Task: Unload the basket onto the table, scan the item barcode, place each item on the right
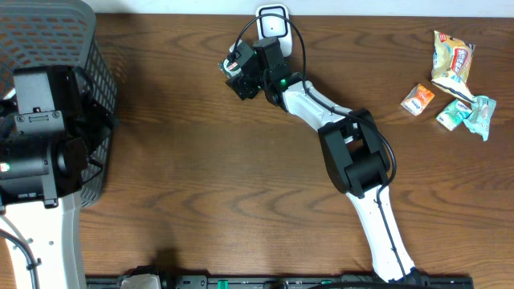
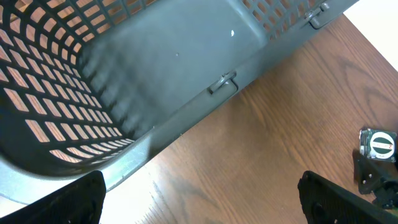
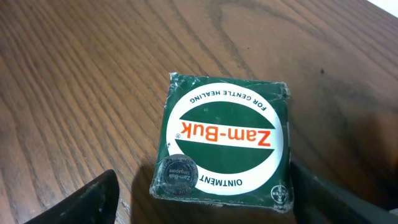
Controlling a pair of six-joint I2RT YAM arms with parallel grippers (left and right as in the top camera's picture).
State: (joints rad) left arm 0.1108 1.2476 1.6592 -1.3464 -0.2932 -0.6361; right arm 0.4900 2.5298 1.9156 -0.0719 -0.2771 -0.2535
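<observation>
A green and white Zam-Buk ointment box (image 3: 227, 140) lies flat on the wooden table, label up. My right gripper (image 3: 205, 199) straddles its near end, open. The left finger (image 3: 93, 202) stands clear of the box with table showing between them. The right finger (image 3: 336, 199) is close against the box's edge. In the overhead view the box (image 1: 230, 66) sits at the tip of the right gripper (image 1: 238, 74), next to a white scanner (image 1: 273, 22) at the table's back edge. My left gripper (image 2: 202, 205) hangs open and empty beside the basket.
A grey mesh basket (image 1: 88, 72) stands at the far left under the left arm; it fills the upper left of the left wrist view. Several snack packets (image 1: 451, 56) and a small orange box (image 1: 418, 99) lie at the back right.
</observation>
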